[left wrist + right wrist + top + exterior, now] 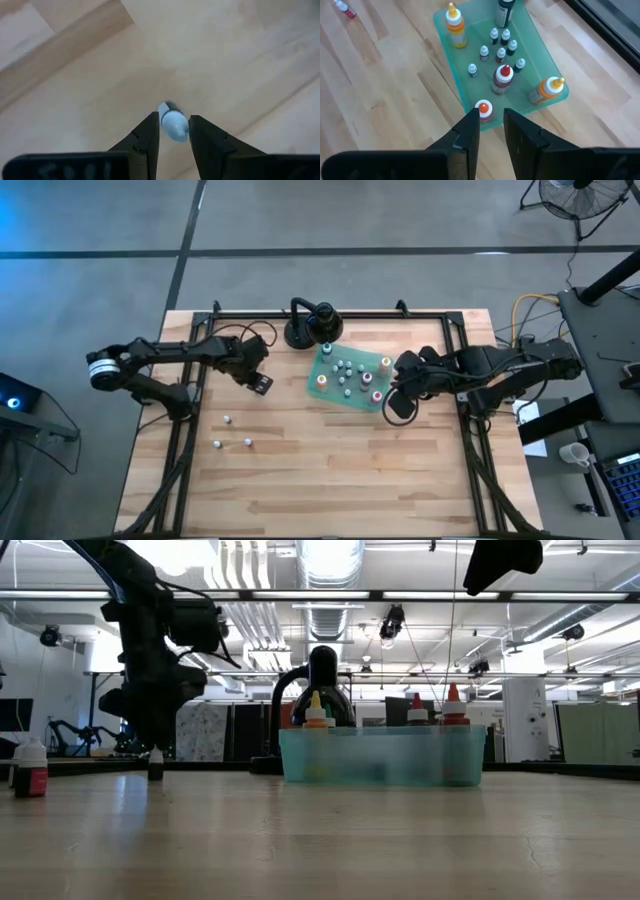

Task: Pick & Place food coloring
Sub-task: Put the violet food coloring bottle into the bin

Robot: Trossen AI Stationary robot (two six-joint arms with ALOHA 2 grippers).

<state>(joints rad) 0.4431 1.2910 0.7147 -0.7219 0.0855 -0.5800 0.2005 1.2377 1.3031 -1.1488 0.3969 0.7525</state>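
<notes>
Three tiny whitish food-coloring bottles stand loose on the bare wooden table on the left half, well apart from the rest. Just above them in the high view, the left gripper hangs over the boards; its wrist view shows the two dark fingers closed around one more small bottle with a pale blue cap, pinched at the cap.

Near the middle, the translucent green tray carries the remaining bottles: several tiny ones clustered in its centre and a few taller orange-capped ones at its corners. Behind it stands a black round-based stand.

On the right, the right gripper hovers at the tray's near edge, fingers narrowly parted with nothing between them, right beside a red-and-white-capped bottle.

Each bottle looks very light, rigid plastic, smooth and rounded, so it would likely tip or roll at a nudge. A hold across the short cylindrical body, low and square, seems safest; the tapered cap would probably slip out.
</notes>
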